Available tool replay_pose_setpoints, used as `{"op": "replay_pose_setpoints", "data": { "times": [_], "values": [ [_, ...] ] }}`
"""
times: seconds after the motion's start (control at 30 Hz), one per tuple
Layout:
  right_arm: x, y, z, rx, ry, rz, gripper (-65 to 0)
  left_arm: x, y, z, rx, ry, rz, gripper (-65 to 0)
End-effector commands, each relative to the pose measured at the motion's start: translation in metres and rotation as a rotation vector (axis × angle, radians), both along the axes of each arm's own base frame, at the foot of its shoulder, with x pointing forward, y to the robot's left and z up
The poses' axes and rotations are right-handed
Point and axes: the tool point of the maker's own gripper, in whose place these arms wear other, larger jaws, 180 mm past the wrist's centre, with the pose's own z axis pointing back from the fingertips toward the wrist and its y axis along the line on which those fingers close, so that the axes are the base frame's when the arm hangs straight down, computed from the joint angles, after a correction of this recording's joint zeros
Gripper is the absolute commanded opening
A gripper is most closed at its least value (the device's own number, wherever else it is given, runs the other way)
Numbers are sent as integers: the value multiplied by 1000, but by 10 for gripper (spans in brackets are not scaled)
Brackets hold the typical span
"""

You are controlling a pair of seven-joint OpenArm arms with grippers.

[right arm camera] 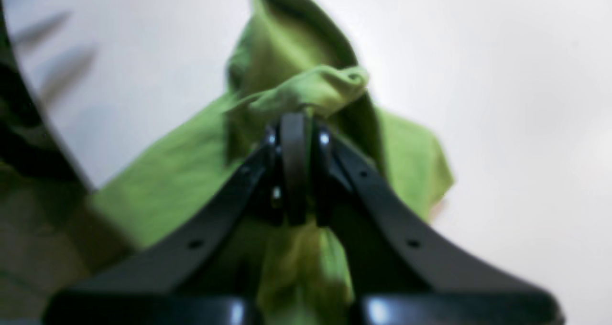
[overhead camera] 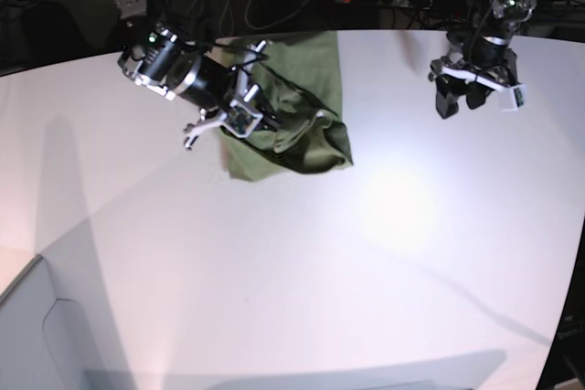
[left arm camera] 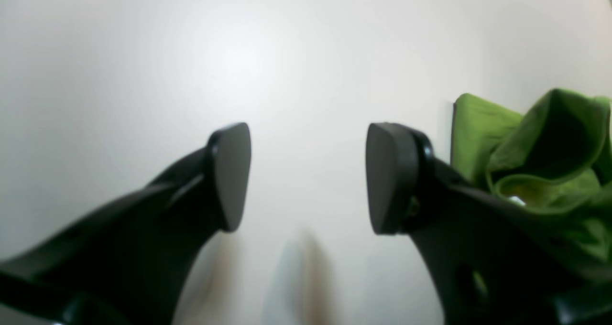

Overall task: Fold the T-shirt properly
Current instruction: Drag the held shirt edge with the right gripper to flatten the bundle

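The right hand [right arm camera: 295, 124] was clamped tight, its fingers pressed together on a bunched fold of the T-shirt [right arm camera: 306, 88], with that arm held well above the table and slanted. The left hand [left arm camera: 308, 177] hung apart from it, fingers partly open and holding nothing.

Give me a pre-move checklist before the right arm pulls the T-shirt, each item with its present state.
1. Right gripper shut on a fold of the T-shirt: ok.
2. Only one layer pinched: cannot tell, the cloth bunches above the fingers.
3. Left gripper open and empty: ok.
4. Left gripper apart from the T-shirt: ok in the base view, where it hangs off to the side over bare table.
5. T-shirt spread flat for folding: not ok, it lies crumpled near the table's far edge.
6. Table bare on the near side of the shirt: ok.
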Motion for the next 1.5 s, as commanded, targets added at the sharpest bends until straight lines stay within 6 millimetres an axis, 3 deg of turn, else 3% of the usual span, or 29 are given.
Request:
{"op": "replay_pose_setpoints", "data": {
  "times": [0.0,0.23,0.4,0.5,0.6,0.97,1.13,1.3,1.47],
  "values": [
    [-4,6,16,44,-38,23,-649,7,3,12,12,-46,-5,-283],
    [-44,18,15,55,10,83,-649,17,4,19,23,-76,-6,-282],
    [-88,49,10,67,62,255,-649,29,5,27,29,-112,-6,-282],
    [-102,63,12,83,70,319,-649,36,5,31,28,-131,-7,-282],
    [-103,66,13,92,71,323,-649,40,5,31,23,-106,-18,-282],
    [-109,75,-6,82,122,357,-649,44,54,50,66,-92,95,-282],
    [-105,85,-3,99,111,369,-649,42,75,53,83,-97,148,-282],
    [-114,105,-13,86,126,466,-649,36,84,48,83,-78,173,-282],
    [-112,107,-26,66,146,485,-647,32,83,44,83,-63,172,-282]
  ]
}}
